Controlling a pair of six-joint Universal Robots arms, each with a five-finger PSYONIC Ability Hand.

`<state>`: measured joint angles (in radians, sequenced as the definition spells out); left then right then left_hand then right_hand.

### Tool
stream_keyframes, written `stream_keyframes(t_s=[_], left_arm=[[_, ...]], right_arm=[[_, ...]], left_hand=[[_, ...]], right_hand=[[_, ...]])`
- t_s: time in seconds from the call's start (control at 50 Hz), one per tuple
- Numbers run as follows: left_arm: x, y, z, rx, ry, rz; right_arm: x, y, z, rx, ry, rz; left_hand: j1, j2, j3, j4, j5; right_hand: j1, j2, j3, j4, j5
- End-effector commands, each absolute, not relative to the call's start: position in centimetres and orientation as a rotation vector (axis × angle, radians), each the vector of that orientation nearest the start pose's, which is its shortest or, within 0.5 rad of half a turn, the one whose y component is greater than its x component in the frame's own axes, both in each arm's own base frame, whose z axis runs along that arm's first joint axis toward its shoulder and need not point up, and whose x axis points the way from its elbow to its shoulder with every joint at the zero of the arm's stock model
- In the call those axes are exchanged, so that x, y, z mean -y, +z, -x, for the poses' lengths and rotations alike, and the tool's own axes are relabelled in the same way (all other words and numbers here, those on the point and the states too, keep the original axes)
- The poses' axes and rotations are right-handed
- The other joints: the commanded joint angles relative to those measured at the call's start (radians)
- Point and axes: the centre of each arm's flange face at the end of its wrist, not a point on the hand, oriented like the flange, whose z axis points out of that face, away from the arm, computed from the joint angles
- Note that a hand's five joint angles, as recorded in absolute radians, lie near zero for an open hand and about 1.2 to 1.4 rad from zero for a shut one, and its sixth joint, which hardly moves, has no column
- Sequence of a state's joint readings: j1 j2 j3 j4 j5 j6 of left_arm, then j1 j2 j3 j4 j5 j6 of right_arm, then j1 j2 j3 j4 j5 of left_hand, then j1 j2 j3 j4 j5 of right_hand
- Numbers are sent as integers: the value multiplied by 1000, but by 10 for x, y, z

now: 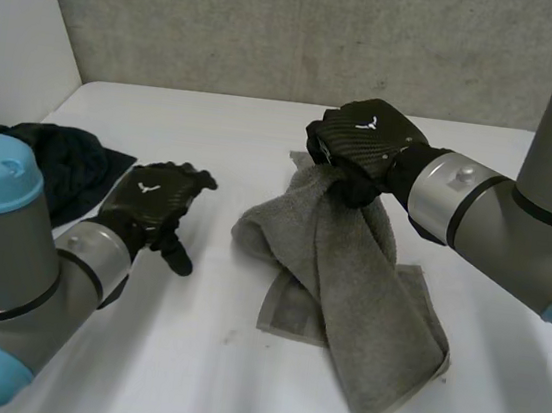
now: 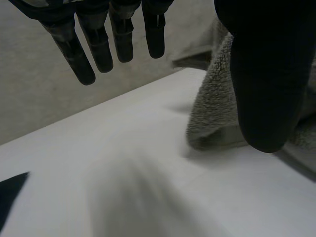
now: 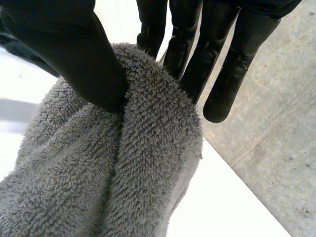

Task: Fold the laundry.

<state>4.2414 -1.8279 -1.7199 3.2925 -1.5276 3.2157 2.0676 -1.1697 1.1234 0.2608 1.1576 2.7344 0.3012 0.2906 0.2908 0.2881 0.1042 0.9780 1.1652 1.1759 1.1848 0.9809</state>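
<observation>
Nearby, dark garment (image 1: 64,168) beside left hand (image 1: 152,201); right hand (image 1: 367,137) pinches towel (image 1: 348,276).

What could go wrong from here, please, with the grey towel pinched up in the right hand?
1. The right hand pinches the grey towel as a bunched clump between thumb and fingers; it may slip or lift crumpled.
2. The left hand is open and off the towel, so nothing pins the trailing part on the table; it could drag.
3. The dark cloth lies beside the left arm and might get snagged.
</observation>
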Motion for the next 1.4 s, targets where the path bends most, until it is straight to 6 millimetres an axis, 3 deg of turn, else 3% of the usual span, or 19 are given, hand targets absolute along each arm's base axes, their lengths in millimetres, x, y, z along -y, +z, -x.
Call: stream_keyframes(t_s=[0.02, 0.2, 0.36, 0.44, 0.54, 0.6, 0.68, 0.78, 0.82, 0.92, 1.04, 1.14, 1.2, 1.24, 1.28, 1.3, 1.32, 1.36, 1.4], left_arm=[[241, 182, 286, -2689, -2039, -862], [269, 156, 302, -2742, -2022, -811], [273, 143, 318, -2783, -2013, -849], [266, 142, 328, -2802, -2021, -909], [270, 145, 332, -2784, -2057, -913], [276, 150, 335, -2754, -2095, -907], [296, 178, 338, -2636, -2254, -835], [334, 284, 328, -2107, -2746, -450], [336, 328, 316, -1879, -2903, -288], [318, 375, 305, -1648, -3077, -208], [307, 341, 303, -1804, -2970, -318], [290, 279, 294, -2077, -2643, -492], [281, 251, 287, -2172, -2469, -577], [267, 224, 280, -2259, -2299, -664], [252, 202, 277, -2319, -2184, -739], [249, 197, 275, -2329, -2162, -749], [241, 187, 272, -2361, -2107, -774], [235, 182, 271, -2380, -2078, -791], [231, 181, 272, -2388, -2068, -806]], right_arm=[[233, 280, -317, -1801, -1671, 1286], [216, 292, -309, -1773, -1684, 1285], [206, 307, -302, -1742, -1740, 1274], [205, 311, -300, -1732, -1753, 1267], [206, 312, -301, -1723, -1769, 1261], [210, 318, -302, -1695, -1813, 1252], [223, 334, -308, -1607, -1948, 1221], [263, 372, -311, -1416, -2313, 1068], [275, 393, -308, -1308, -2470, 969], [278, 409, -312, -1131, -2560, 890], [267, 368, -315, -1237, -2356, 1038], [217, 323, -296, -1433, -2042, 1243], [205, 293, -284, -1582, -1890, 1332], [175, 255, -268, -1780, -1581, 1528], [158, 239, -261, -1849, -1385, 1648], [152, 234, -258, -1870, -1308, 1695], [146, 228, -253, -1884, -1180, 1768], [147, 228, -253, -1879, -1163, 1799], [163, 238, -258, -1887, -1281, 1733]], left_hand=[[-26, -15, -16, -13, -4], [-11, -1, -1, 2, 11], [59, 70, 69, 72, 81], [311, 321, 321, 324, 333], [1093, 1104, 1104, 1106, 1116], [1095, 1106, 1105, 1108, 1118], [1095, 1106, 1105, 1108, 1118], [1095, 1106, 1105, 1108, 1118], [1095, 1106, 1105, 1108, 1118], [1095, 1106, 1105, 1108, 1118], [1095, 1106, 1105, 1108, 1118], [1095, 1106, 1105, 1108, 1118], [1095, 1106, 1105, 1108, 1118], [1095, 1106, 1105, 1108, 1118], [1095, 1106, 1105, 1108, 1118], [1095, 1106, 1105, 1108, 1118], [1095, 1106, 1105, 1108, 1118], [1095, 1106, 1105, 1108, 1118], [1095, 1106, 1105, 1108, 1118]], right_hand=[[418, 231, 220, 211, 241], [418, 231, 220, 211, 241], [418, 231, 220, 211, 241], [418, 231, 220, 211, 241], [418, 231, 220, 211, 241], [418, 231, 220, 211, 241], [418, 231, 220, 211, 241], [418, 231, 220, 211, 241], [418, 231, 220, 211, 241], [418, 231, 220, 211, 241], [418, 231, 220, 211, 241], [418, 231, 220, 211, 241], [418, 231, 220, 211, 241], [418, 231, 220, 211, 241], [370, 183, 172, 163, 192], [227, 40, 29, 20, 50], [-263, -450, -461, -470, -440], [-750, -937, -948, -956, -927], [-803, -991, -1001, -1010, -981]])
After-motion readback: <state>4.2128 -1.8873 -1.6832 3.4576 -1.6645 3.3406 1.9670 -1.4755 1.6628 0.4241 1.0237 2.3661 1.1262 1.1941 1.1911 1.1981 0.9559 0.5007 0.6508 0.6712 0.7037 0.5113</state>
